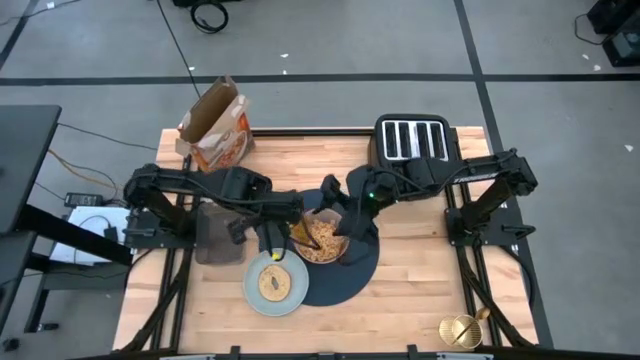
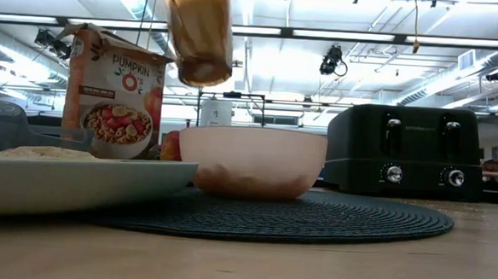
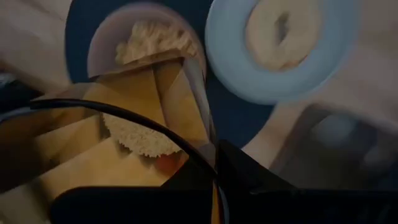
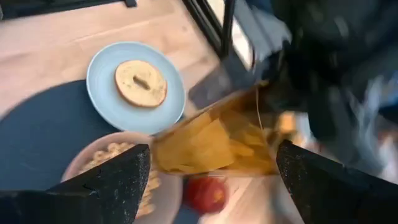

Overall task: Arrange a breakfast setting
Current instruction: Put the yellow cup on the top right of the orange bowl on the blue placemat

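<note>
Already the setting is partly laid: the navy placemat (image 1: 345, 280) lies on the wooden surface (image 1: 420, 290) with the pink bowl (image 1: 322, 240) on its far-left part, cereal in it. The pale blue plate (image 1: 275, 284) carrying the bagel (image 1: 275, 283) sits just beside the bowl, overlapping the mat's left edge. A red apple (image 4: 207, 193) lies close by the bowl. The amber cup (image 2: 199, 30) hangs tilted above the bowl, clamped in the left tool (image 1: 272, 237). The right tool (image 1: 352, 215) hovers just beside it over the bowl's far side, fingers spread apart and empty. Judging from this, bowl and plate are placed; the cup needs setting down. The gold spoon (image 1: 462, 330) lies well apart at the near-right corner, seemingly untouched. A cereal box (image 1: 215, 125) and the black toaster (image 1: 415, 140) stand at the far edge.
</note>
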Tool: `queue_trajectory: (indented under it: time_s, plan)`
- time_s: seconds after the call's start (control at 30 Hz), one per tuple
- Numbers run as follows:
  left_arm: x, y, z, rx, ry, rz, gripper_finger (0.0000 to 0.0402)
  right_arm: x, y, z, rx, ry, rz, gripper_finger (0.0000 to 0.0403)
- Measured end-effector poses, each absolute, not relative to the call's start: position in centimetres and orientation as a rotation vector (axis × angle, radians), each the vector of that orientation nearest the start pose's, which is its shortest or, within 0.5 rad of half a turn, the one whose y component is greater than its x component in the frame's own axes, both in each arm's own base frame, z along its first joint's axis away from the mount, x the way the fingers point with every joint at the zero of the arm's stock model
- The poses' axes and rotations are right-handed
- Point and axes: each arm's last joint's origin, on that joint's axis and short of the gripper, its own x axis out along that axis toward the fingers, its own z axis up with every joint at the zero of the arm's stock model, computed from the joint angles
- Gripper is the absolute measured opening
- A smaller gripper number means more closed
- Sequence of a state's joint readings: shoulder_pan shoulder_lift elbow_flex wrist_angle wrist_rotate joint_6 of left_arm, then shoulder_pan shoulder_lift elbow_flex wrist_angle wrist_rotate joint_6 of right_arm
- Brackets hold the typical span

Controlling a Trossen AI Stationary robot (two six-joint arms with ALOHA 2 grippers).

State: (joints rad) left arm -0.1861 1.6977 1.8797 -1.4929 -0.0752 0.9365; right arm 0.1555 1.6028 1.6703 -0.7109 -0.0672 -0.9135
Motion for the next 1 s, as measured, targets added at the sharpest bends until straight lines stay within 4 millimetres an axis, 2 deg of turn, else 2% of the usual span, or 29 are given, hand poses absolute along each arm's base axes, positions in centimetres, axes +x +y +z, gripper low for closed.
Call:
queue_trajectory:
  time_s: [0.13, 0.23, 0.37, 0.5, 0.67, 0.77, 1.0]
  plan:
    - [31.1, -5.8, 36.7, 1.114, 1.201, -0.724, 0.0014, 34.1, 3.4, 38.0, -0.672, 0.600, 0.436, 0.0338]
    - [31.2, -6.4, 36.4, 1.108, 1.191, -0.757, 0.0014, 34.1, 1.9, 37.4, -0.608, 0.654, 0.410, 0.0336]
    - [31.1, -7.1, 36.4, 1.145, 1.200, -0.739, 0.0014, 34.6, 0.8, 37.5, -0.495, 0.600, 0.378, 0.0348]
    - [30.6, -7.4, 36.8, 1.126, 1.214, -0.675, 0.0014, 35.8, -0.2, 36.7, -0.316, 0.546, 0.408, 0.0374]
    - [29.2, -8.5, 37.3, 1.098, 1.245, -0.665, 0.0014, 36.9, -0.8, 35.8, -0.281, 0.476, 0.406, 0.0397]
    - [28.6, -8.8, 37.6, 1.053, 1.253, -0.633, 0.0014, 37.4, -0.9, 35.3, -0.255, 0.474, 0.378, 0.0390]
    - [28.3, -8.8, 37.9, 0.949, 1.261, -0.558, 0.0014, 38.3, -0.5, 36.1, -0.260, 0.347, 0.407, 0.0380]
